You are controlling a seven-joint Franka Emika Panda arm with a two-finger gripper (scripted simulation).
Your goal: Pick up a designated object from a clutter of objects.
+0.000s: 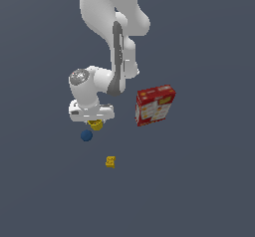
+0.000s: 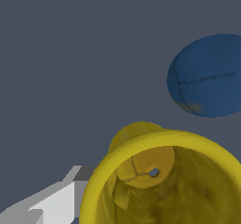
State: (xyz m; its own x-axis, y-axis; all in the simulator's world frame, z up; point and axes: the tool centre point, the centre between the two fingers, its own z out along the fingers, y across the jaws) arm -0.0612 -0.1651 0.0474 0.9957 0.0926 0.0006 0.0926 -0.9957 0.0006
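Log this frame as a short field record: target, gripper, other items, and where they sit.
target: yellow cup, hollow side facing the wrist camera
gripper: gripper directly over the cup; one finger visible beside its rim; open or shut not discernible
nearest neighbour: blue ball, close to the cup but apart
other items: yellow block, lying alone nearer the camera; red box, on the exterior view's right
surface: grey floor

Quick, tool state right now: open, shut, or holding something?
Tool: right at the yellow cup, one finger beside its rim; whether it is open or clamped on the cup cannot be told.
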